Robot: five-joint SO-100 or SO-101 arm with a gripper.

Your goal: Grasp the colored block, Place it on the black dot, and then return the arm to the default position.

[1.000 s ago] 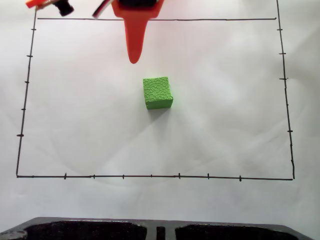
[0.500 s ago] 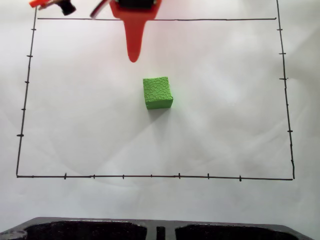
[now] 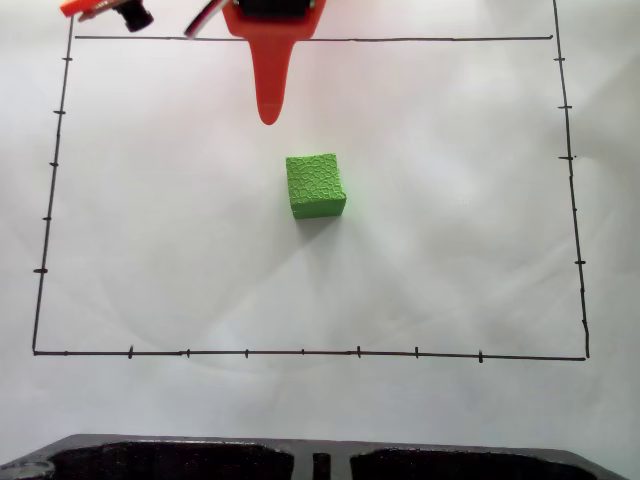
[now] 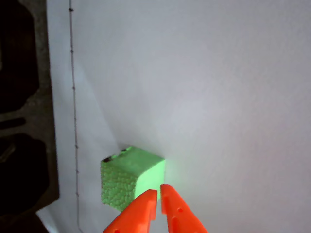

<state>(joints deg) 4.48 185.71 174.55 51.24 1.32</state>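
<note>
The green colored block (image 3: 316,185) rests on the white paper near the middle of the drawn rectangle in the fixed view. The orange arm's gripper (image 3: 268,115) points down from the top edge, apart from the block and a little to its left. In the wrist view the block (image 4: 130,177) lies just beyond the gripper (image 4: 159,193), whose two orange fingertips (image 4: 146,201) are closed together with nothing between them. Small dark specks show along the block's far edge in the wrist view; I cannot tell whether they belong to the black dot, which is otherwise hidden.
A thin black border with tick marks (image 3: 300,352) frames the paper. A dark moulded tray (image 3: 320,462) runs along the bottom of the fixed view and appears as the tray (image 4: 22,121) at the left of the wrist view. A black cable and a camera board (image 3: 130,14) sit at the top left.
The orange finger has not moved. The green block has not moved.
</note>
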